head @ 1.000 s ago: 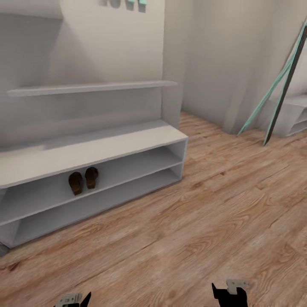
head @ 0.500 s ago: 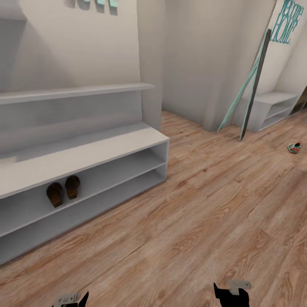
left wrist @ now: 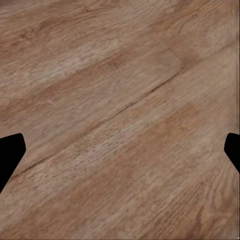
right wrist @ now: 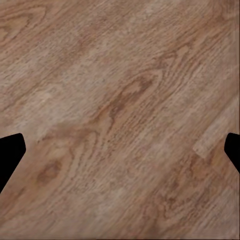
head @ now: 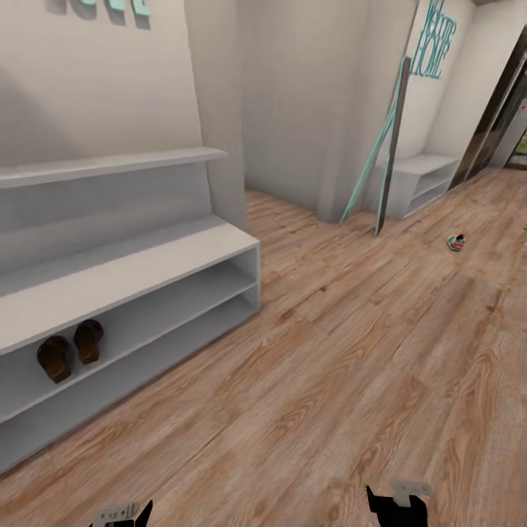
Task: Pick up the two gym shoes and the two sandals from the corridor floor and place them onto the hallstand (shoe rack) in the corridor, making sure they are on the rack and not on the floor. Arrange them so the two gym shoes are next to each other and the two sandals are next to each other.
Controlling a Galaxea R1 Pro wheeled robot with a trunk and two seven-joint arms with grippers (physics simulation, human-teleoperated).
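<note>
The two sandals (head: 71,349) lie side by side on the upper open shelf of the hallstand (head: 132,271) at the left of the head view. Far off on the corridor floor (head: 351,366) at the right lies one gym shoe (head: 457,242), small, white with green and red. My left gripper (head: 124,514) and right gripper (head: 395,505) peek in at the bottom edge of the head view. In both wrist views the dark fingertips (left wrist: 10,152) (right wrist: 10,152) stand far apart over bare wood planks, holding nothing.
A dark pole and a teal pole (head: 384,157) lean against the wall near a second low white shelf unit (head: 424,179). A wall corner (head: 219,146) juts out beside the hallstand. A doorway (head: 505,110) opens at the far right. Wide floor lies ahead.
The whole view has swung to the right: the hallstand and sandals slid leftward in the picture, and the gym shoe, second shelf unit and doorway have come further into sight. Grippers unchanged.
</note>
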